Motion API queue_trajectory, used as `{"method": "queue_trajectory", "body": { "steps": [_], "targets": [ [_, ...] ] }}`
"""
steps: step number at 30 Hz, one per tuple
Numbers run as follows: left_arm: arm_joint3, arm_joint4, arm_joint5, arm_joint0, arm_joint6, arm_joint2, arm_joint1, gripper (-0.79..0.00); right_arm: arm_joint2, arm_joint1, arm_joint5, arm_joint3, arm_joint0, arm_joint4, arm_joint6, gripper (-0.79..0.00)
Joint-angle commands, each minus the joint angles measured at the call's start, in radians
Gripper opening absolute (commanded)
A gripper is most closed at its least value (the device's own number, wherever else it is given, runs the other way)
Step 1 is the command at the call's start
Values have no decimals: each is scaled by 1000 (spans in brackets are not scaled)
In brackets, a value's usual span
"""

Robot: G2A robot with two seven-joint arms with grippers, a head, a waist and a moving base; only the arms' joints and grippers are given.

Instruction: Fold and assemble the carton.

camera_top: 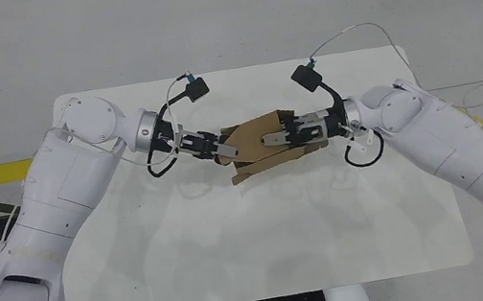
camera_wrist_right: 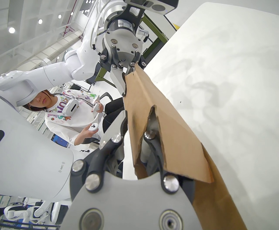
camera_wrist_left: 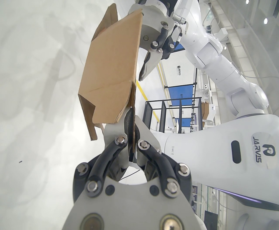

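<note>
One carton [camera_top: 254, 138] hangs over the table [camera_top: 238, 239]. One set of fingers clamps it, another is closing on it: left gripper [camera_top: 222, 151] at 9 o'clock, right gripper [camera_top: 270, 138] at 3 o'clock.

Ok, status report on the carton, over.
Left gripper shut on carton edge. Right gripper at its other end. Carton held above table, partly opened, not yet assembled. No obstruction seen.
</note>
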State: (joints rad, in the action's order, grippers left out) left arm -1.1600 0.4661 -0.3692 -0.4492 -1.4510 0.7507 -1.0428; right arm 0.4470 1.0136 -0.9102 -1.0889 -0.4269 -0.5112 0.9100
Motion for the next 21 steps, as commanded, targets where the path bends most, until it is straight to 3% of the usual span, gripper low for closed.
{"method": "queue_trajectory", "body": {
  "steps": [1,3,4,21],
  "targets": [
    [2,2,0,-2,1,-1,1,-674,-13,0,-3,2,8,0,-3,-785],
    [2,6,-1,-5,1,-3,1,-280,-25,-1,-9,6,15,-1,-9,-785],
    [2,7,1,-6,-1,-4,1,0,-30,-1,-12,8,19,-2,-12,-785],
    [-60,138,-25,-51,25,35,12,0,-55,-3,-59,58,22,-14,-59,-785]
  ]
}}
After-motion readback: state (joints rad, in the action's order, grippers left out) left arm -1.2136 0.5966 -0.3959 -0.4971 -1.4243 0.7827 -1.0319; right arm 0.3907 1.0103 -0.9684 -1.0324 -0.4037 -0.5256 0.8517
